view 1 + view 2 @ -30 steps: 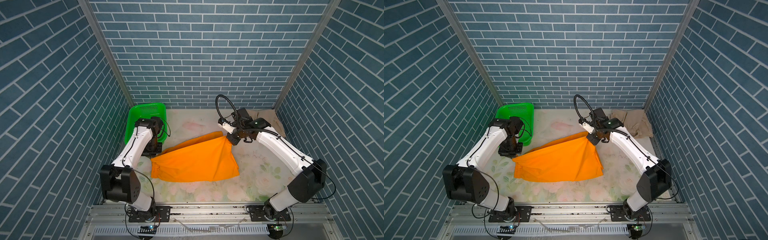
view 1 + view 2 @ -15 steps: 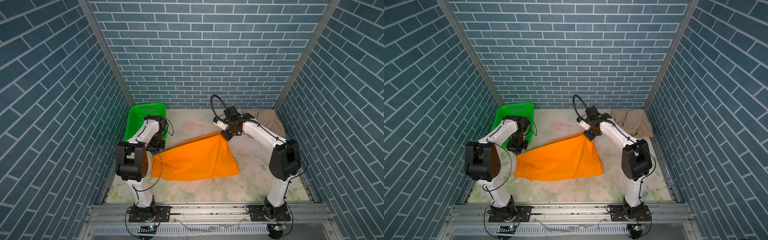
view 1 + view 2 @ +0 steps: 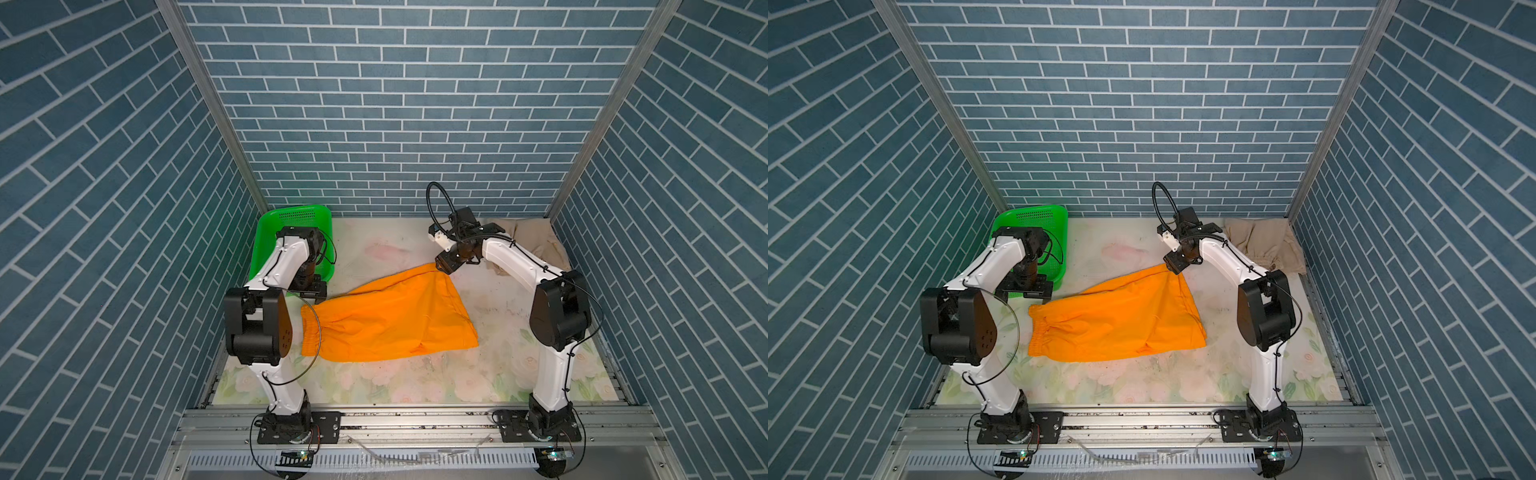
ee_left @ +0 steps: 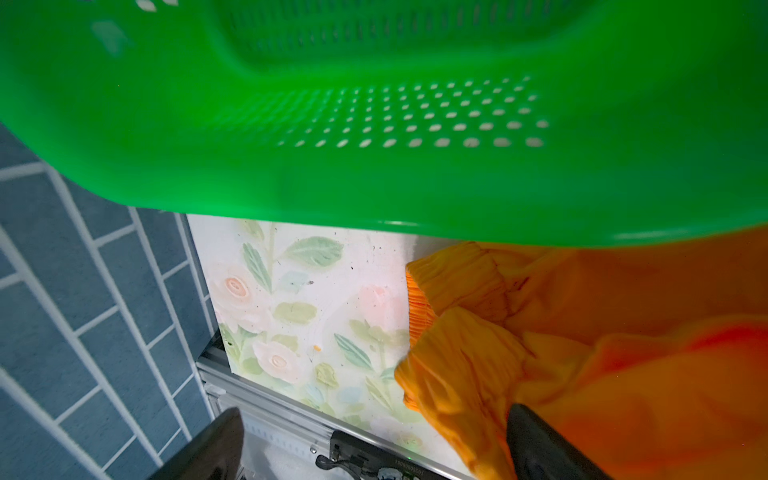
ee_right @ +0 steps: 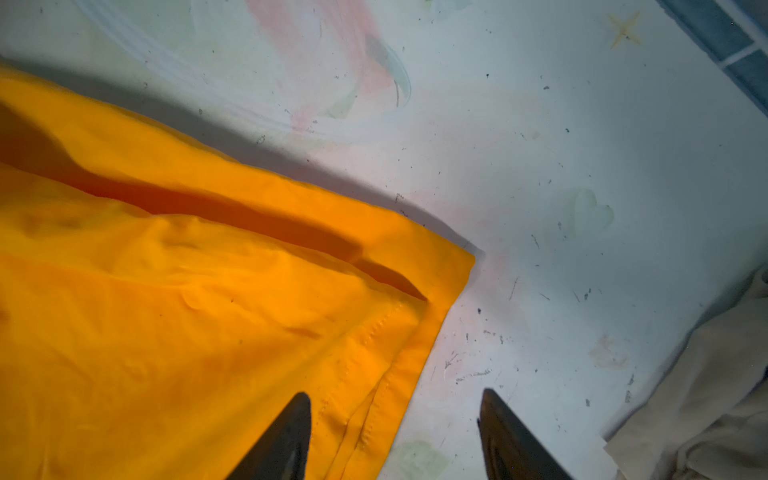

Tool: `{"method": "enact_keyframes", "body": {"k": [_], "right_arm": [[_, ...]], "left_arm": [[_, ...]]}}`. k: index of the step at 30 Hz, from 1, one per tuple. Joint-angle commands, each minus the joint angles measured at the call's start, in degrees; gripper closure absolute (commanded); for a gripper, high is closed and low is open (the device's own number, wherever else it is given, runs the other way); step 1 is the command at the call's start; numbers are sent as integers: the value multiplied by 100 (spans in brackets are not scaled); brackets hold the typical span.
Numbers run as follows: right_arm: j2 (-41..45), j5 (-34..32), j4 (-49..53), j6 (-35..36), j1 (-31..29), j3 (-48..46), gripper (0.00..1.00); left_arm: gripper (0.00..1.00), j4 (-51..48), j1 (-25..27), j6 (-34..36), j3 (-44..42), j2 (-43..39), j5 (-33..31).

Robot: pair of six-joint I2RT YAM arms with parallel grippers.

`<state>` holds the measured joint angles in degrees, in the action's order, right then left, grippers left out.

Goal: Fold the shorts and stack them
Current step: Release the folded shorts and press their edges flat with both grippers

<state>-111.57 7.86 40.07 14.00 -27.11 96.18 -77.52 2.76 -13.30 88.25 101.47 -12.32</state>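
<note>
**Orange pair down, both arms let go.** My left fingers [image 4: 208, 449] stood wide apart beside the green basket [image 3: 266, 237], holding nothing. In the left wrist view the gathered waistband of the orange shorts [image 3: 386, 320] lay bunched against one of them.

My right fingers [image 5: 286, 440] were apart too. They straddled the far hem corner of the same pair without clamping it, one finger over the cloth and the other over bare tabletop [image 3: 415, 382].

In both top views the orange shorts lay spread across the middle of the floral tabletop. The waistband pointed toward my left arm and the leg hems toward my right, with a raised fold along the far edge between my two wrists.

The beige shorts [image 3: 1262, 245] sat crumpled in the far right corner against the wall, apart from the orange pair and just behind my right arm. The basket stood in the far left corner, partly hidden by my left arm.
</note>
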Motion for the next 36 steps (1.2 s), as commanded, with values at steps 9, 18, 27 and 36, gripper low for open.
{"method": "enact_keyframes", "body": {"k": [9, 18, 27, 36], "right_arm": [[2199, 836, -290, -2005, 559, -2969, 27], [2191, 1041, -979, -2359, 576, -3922, 26], [1642, 1113, -1252, -2600, 576, -4156, 25], [1516, 1440, -1772, -3035, 576, -4504, 40]], "left_arm": [[0, 225, -710, -60, -832, -2089, 1408], [0, 1595, -925, -828, -2508, -3728, 2429], [0, 2259, -1167, -1213, -3319, -4320, 2989], [0, 2649, -1366, -1241, -3507, -4644, 3265]]}}
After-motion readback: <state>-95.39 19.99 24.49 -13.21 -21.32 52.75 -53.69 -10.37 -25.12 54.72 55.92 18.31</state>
